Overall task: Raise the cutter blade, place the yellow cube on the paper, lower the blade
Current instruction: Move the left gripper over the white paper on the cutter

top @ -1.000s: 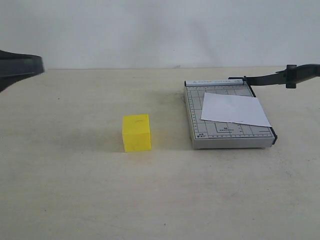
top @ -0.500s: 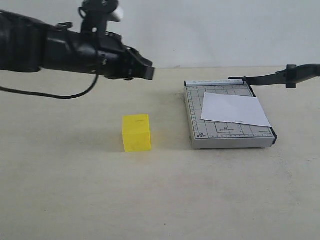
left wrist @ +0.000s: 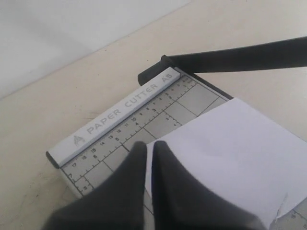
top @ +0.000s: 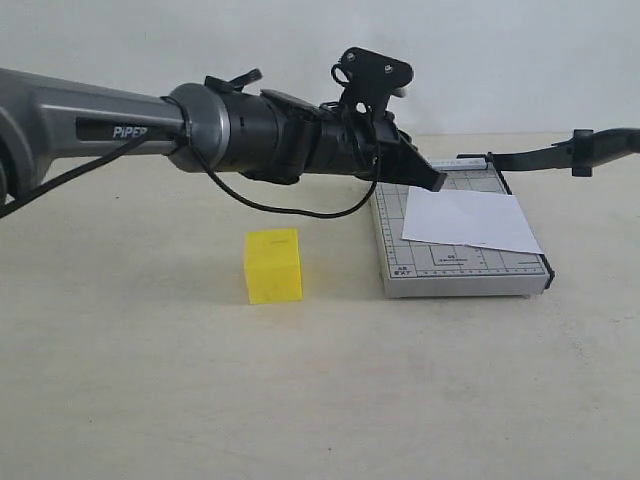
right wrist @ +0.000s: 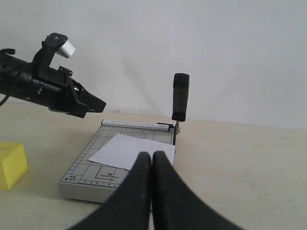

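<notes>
Lettering I can read from my station, by item:

1. Left arm (top: 100,125), grey sleeve, exterior view: "PiPER" in white letters on a dark band.
2. White rail (left wrist: 120,108) at the head of the grey gridded base (left wrist: 192,98), left wrist view: "PAPER CUTTER A5" in pale grey capitals, with a small triangle logo (left wrist: 78,139) ahead of the words.
3. Ruler scale (left wrist: 115,139) along that rail's edge — small numerals in sequence. I make out 17 near the logo end; most are too fine to read.
4. Corner mark (right wrist: 71,177) on the base, right wrist view — "A5"; the line under it is too small to read.
</notes>
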